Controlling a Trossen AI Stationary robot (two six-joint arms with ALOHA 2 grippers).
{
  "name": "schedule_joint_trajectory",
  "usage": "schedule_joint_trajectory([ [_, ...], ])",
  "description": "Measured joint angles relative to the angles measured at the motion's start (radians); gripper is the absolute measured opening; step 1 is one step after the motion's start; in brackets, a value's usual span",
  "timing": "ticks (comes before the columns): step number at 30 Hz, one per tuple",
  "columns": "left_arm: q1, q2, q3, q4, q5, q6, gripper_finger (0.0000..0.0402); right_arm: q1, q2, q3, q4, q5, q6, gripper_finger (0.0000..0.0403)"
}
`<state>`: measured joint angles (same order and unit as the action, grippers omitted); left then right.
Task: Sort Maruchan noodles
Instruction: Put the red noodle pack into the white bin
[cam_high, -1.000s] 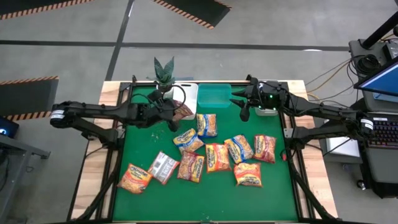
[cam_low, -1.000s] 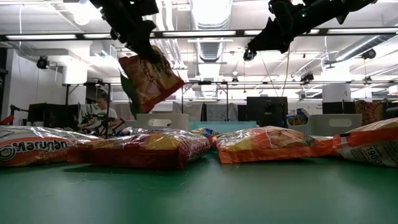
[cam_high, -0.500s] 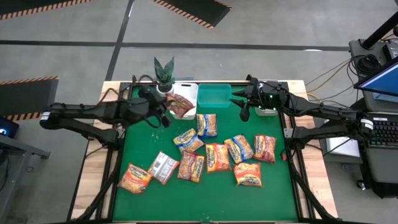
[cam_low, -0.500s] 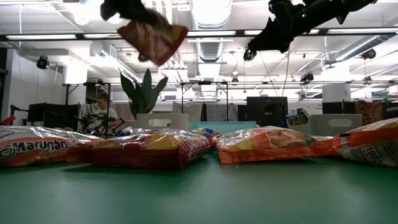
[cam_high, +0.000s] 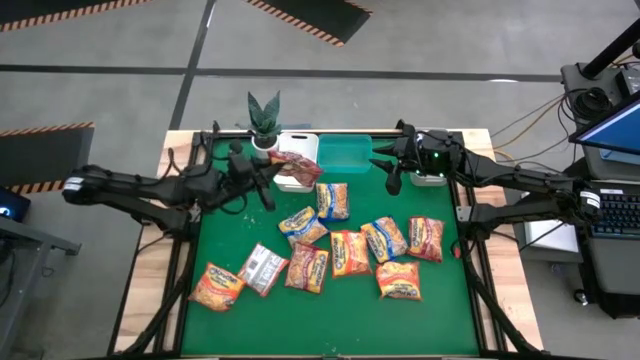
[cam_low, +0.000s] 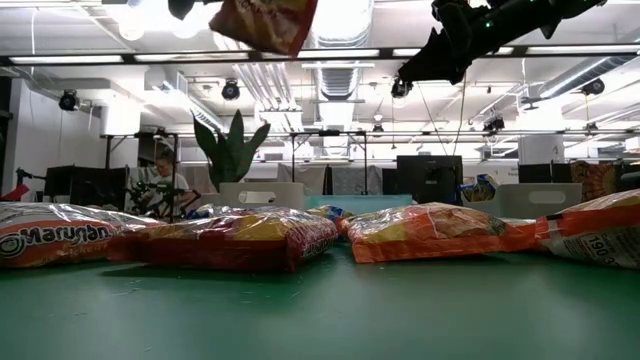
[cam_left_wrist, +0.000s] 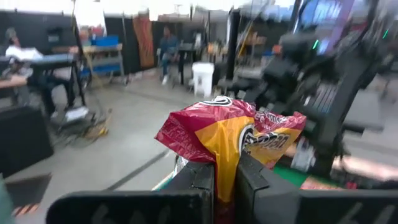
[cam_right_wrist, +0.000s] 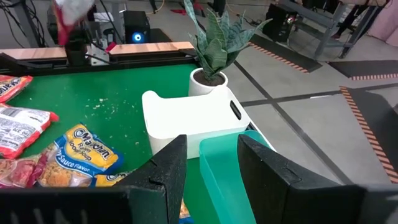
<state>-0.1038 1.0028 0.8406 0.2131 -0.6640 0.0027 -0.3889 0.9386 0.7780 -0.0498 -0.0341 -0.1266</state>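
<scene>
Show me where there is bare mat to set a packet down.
Bare green mat runs along the near edge below the noodle packets, and along the left side between the left arm and the orange packet. The centre is crowded.

Red-and-yellow noodle packet (cam_left_wrist: 231, 134), green table (cam_high: 330, 320), white bin (cam_right_wrist: 193, 119), teal bin (cam_right_wrist: 227, 171)

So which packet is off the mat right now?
The red-and-yellow packet pinched in the left tool, up over the white bin; the other packets lie flat on the mat.
</scene>
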Motion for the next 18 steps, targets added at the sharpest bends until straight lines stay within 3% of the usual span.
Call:
schedule_joint_trajectory([
  [7, -0.018, -0.005, -0.115, 0.295, 0.0, 0.077, 0.0002, 0.0, 0.0, 0.0, 0.0, 0.0, -0.005, 0.0132],
  [18, -0.018, -0.051, -0.165, 0.344, -0.006, 0.067, 0.0002, 0.0, 0.0, 0.0, 0.0, 0.0, -0.006, 0.0132],
])
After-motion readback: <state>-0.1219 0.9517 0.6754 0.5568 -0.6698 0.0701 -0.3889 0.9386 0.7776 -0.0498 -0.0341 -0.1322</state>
